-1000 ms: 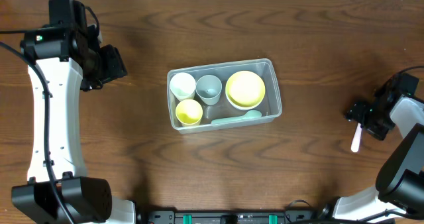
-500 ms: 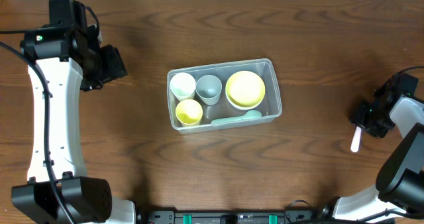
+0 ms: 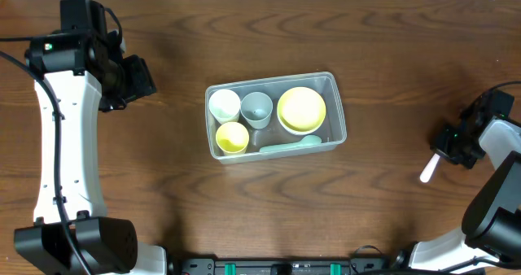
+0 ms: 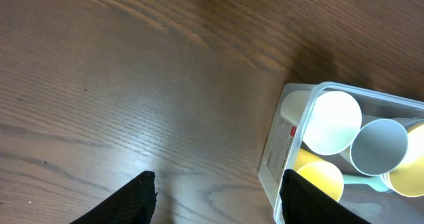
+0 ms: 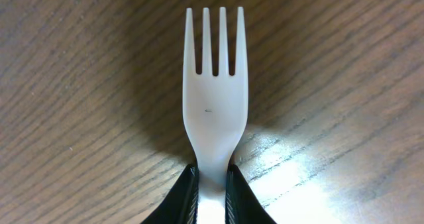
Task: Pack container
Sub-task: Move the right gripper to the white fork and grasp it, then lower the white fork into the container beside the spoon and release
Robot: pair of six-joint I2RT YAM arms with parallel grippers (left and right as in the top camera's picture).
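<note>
The container [image 3: 269, 81], a clear rectangular bin, sits mid-table holding a white cup [image 3: 224, 105], a grey cup [image 3: 256, 108], a yellow cup [image 3: 232, 137], a yellow bowl [image 3: 301, 110] and a teal spoon [image 3: 289, 146]. At the far right my right gripper [image 3: 444, 150] is shut on the handle of a white fork [image 3: 428, 170]. The right wrist view shows the fork [image 5: 214, 98] tines forward over the wood, clamped in the gripper [image 5: 212, 187]. My left gripper [image 3: 145, 80] hangs open and empty left of the bin. In the left wrist view the gripper [image 4: 216, 199] faces the container's label wall [image 4: 281, 148].
Dark wood table [image 3: 383, 39] stretches between the bin and each arm. The white left arm [image 3: 69, 137] runs down the left side. The right arm [image 3: 496, 185] occupies the lower right corner.
My right gripper has closed onto the fork's handle. The fork's free end has swung a little to the left. The left arm has stayed still.
</note>
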